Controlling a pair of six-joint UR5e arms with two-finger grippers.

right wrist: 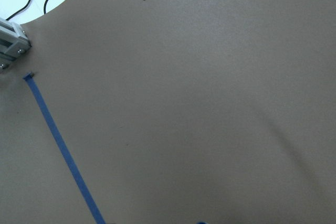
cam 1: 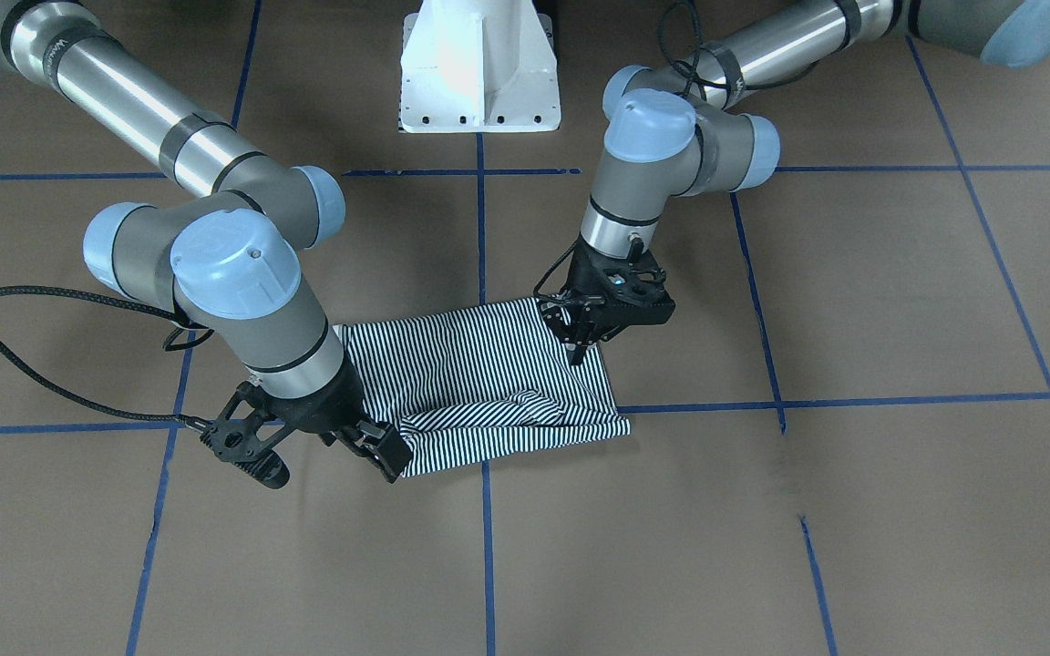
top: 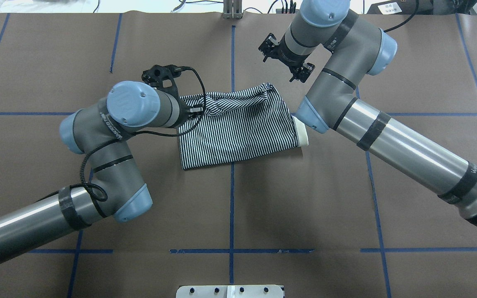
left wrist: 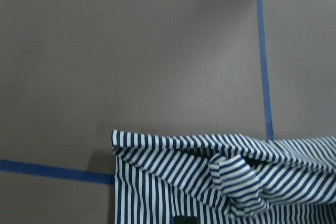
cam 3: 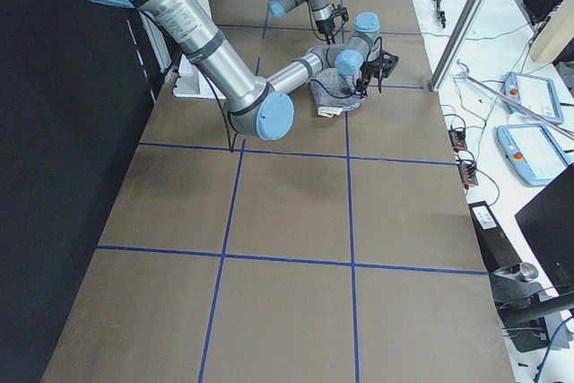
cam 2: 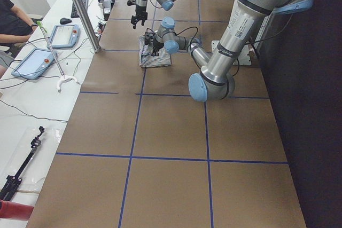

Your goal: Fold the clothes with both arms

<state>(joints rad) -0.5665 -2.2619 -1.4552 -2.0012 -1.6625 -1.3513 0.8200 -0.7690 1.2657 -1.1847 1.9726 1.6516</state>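
Overhead exterior: polo shirt lies crosswise, collar rightward — left gripper closed, right gripper open, empty.

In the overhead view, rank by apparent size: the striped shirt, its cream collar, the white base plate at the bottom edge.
1. Navy-and-white striped folded shirt.
2. White metal base plate, cropped by the frame.
3. Cream fabric collar.
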